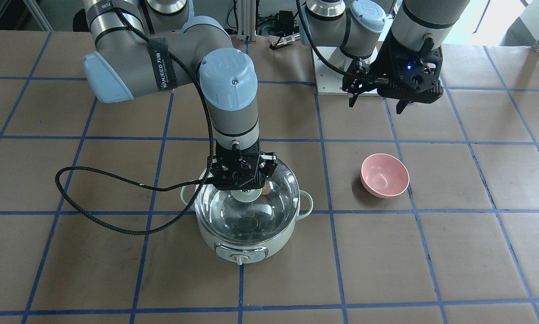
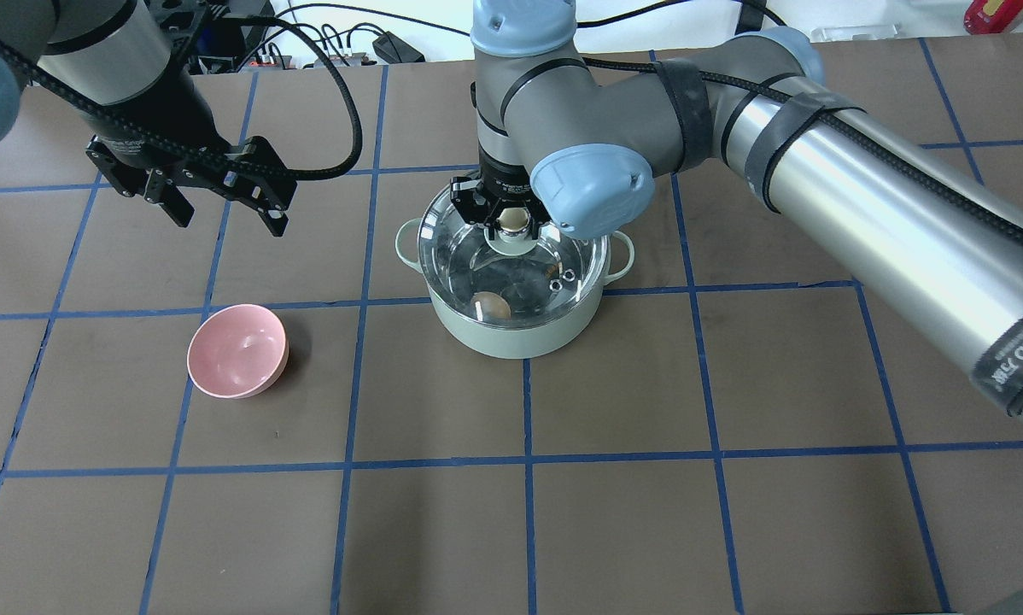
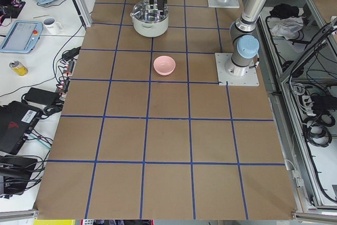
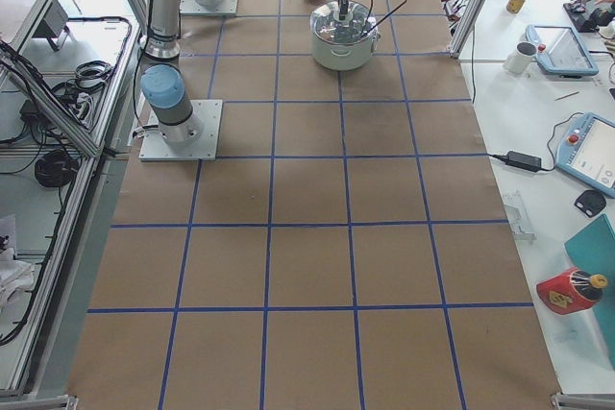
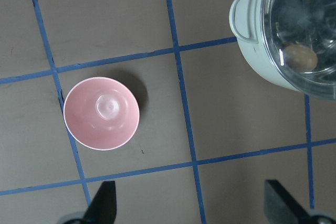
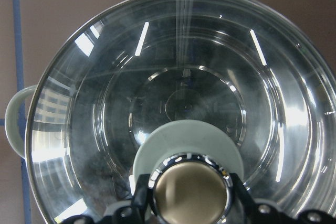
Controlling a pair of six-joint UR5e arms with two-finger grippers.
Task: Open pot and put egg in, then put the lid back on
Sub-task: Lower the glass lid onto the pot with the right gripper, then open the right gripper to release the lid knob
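**potwatcher:** So where are we on this one? In the overhead view we can see the small tan-brown oval egg (image 2: 490,305) through the glass. It's lying on the steel floor of the round pale mint-white electric pot (image 2: 511,342), mid-frame.

**gridtape:** Yeah, the egg's in, so we're on the last bit. The big clear glass dome lid (image 2: 477,256) looks like it's down on the pot's rim. The right gripper (image 2: 511,224) comes straight down from above, its two fingers pinched on either side of the lid's round beige-gold knob (image 6: 189,190). We figure it grabs the knob because that's the only real handle, and a top-down hold keeps the dome level.

**potwatcher:** And the other arm?

**gridtape:** The left gripper (image 2: 228,218) hangs in the upper left of the overhead frame with its fingers spread wide and nothing in them. It's well apart from the pot, so we'd guess it's parked out of the way. Below it, the small round pink bowl (image 2: 238,350) sits empty on the brown paper-covered table (image 2: 648,470).

**potwatcher:** So it just lets go?

**gridtape:** That's our read. It has to open gently so the lid doesn't shift.
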